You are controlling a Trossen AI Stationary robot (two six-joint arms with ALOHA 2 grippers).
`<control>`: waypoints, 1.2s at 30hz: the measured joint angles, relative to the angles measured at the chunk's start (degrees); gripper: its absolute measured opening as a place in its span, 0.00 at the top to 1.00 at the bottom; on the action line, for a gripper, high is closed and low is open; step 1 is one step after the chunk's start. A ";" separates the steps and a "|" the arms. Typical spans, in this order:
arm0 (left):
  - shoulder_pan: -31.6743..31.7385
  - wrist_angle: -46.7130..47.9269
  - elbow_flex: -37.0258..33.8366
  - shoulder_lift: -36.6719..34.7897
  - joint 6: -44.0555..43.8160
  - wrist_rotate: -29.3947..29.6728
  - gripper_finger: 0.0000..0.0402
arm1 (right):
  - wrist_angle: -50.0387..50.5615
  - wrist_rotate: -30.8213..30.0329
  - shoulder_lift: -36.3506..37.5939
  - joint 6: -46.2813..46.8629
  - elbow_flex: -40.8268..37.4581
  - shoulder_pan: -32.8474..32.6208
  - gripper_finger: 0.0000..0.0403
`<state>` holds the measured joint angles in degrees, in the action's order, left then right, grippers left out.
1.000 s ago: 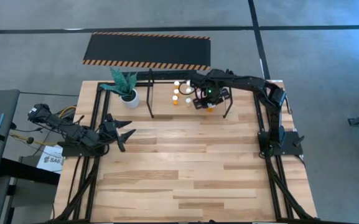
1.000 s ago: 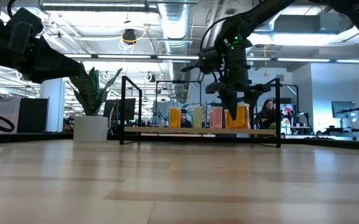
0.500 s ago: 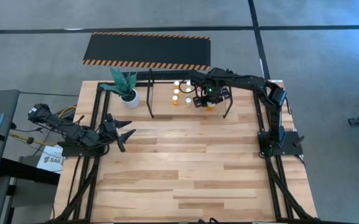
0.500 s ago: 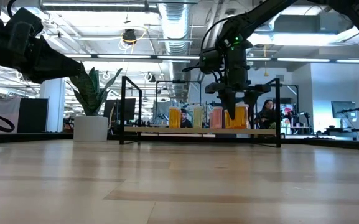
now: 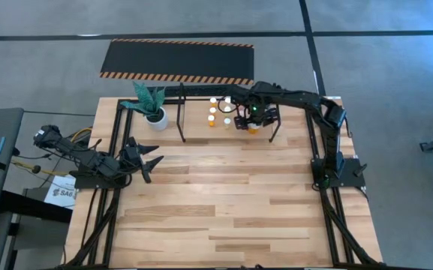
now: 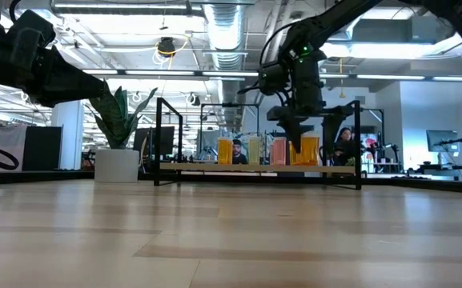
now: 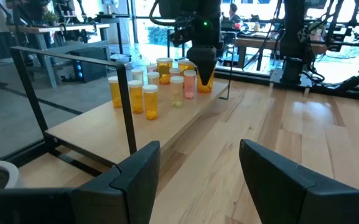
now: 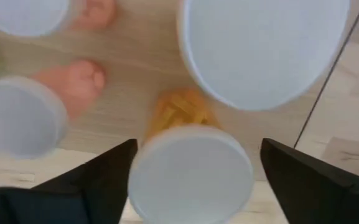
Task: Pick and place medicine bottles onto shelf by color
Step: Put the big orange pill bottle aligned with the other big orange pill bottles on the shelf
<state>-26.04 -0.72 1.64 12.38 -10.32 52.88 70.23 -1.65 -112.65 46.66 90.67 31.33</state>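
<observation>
Wooden table (image 5: 224, 202) carries the shelf (image 5: 193, 120) at its far edge, a potted plant (image 5: 151, 105) just beside the shelf's left end. Bottles (image 7: 157, 84) stand clustered on the shelf board. Right gripper (image 5: 251, 120) hangs over the shelf's right part, fingers spread wide on either side of a white-capped orange bottle (image 8: 190, 168), not gripping it. Left gripper (image 5: 142, 157) hovers at the table's left edge, well apart from the shelf, fingers parted, empty.
</observation>
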 joint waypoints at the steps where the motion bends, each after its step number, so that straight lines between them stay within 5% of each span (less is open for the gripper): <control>1: 0.00 -0.01 0.01 -0.01 0.00 -0.01 0.48 | 0.58 0.21 0.13 0.26 0.00 0.00 0.12; 6: 0.00 -0.01 0.01 -0.01 0.01 0.00 0.48 | 1.19 0.63 1.87 1.56 0.00 -0.68 0.02; 36: 0.00 0.01 0.01 0.00 0.01 0.00 0.48 | 0.44 -1.35 2.83 1.50 0.02 -3.15 0.03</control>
<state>-26.04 -0.71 1.65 12.38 -10.31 52.88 70.67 -3.01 -109.82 48.16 90.70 28.18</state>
